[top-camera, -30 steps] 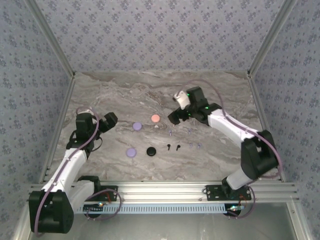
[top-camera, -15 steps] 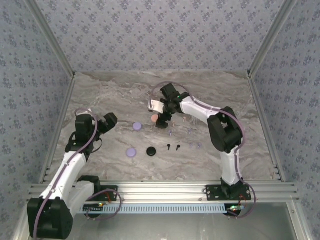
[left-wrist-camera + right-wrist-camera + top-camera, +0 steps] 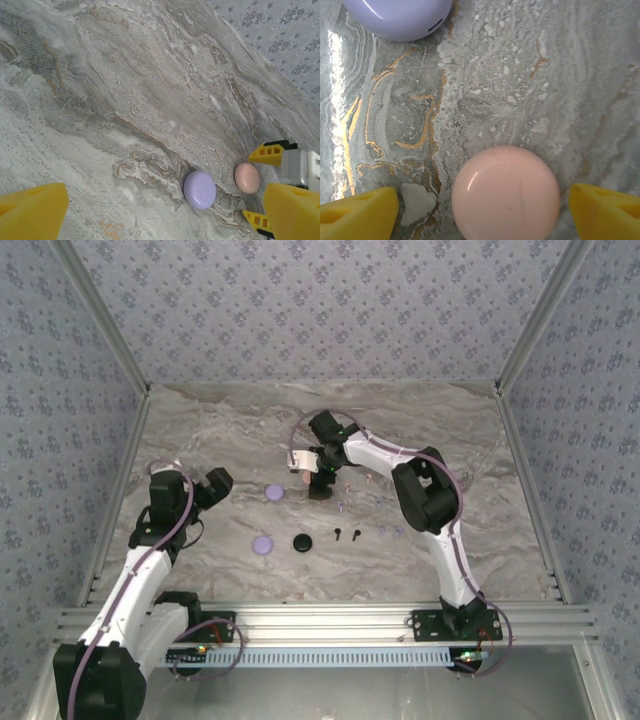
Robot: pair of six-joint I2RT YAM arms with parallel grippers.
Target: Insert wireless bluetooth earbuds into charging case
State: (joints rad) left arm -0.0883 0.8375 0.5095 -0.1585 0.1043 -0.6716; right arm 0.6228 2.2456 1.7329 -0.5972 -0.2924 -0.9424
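Note:
A round pink charging case point(image 3: 505, 195) lies on the marble between the two yellow fingers point(image 3: 357, 215) of my right gripper point(image 3: 482, 212), which is open and straddles it with a gap on each side. In the top view the right gripper point(image 3: 318, 483) hangs over that case at mid table. Two black earbuds point(image 3: 348, 535) and several lavender earbuds point(image 3: 390, 531) lie to its front right. My left gripper point(image 3: 215, 485) is open at the left and holds nothing. Its wrist view shows a lavender case point(image 3: 200, 189) and the pink case point(image 3: 247, 177).
A lavender case point(image 3: 274, 492) lies just left of the right gripper, and another lavender case point(image 3: 262, 544) and a black case point(image 3: 302, 541) sit nearer the front. Patterned walls close off the table's left, back and right.
My right arm has swung left from the table's right half and come down over the pink case. Its jaws have narrowed a little. The left arm has hardly moved.

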